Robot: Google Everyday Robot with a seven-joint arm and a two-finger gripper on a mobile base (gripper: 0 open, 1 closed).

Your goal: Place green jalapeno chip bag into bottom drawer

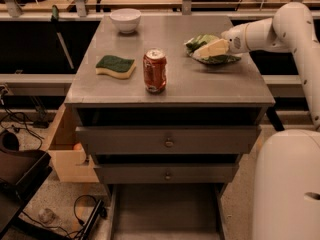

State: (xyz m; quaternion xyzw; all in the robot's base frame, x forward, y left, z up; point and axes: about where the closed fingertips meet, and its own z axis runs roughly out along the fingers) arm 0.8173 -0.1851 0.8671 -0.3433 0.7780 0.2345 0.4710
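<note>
The green jalapeno chip bag (198, 40) lies crumpled on the grey cabinet top (200, 86), at its back right. My gripper (209, 49) reaches in from the right on a white arm (265, 33) and rests over the bag's middle, covering part of it. The bag sits on the surface. The bottom drawer (165, 211) is pulled out at floor level below the cabinet, and its grey floor shows bare.
A red soda can (155, 70) stands at front centre, a green-topped yellow sponge (115, 66) to its left, a white bowl (125, 20) at the back left. Two shut drawer fronts with knobs (169, 142) face me. My white body (287, 184) fills the lower right. A wooden box (67, 156) and cables lie at the left.
</note>
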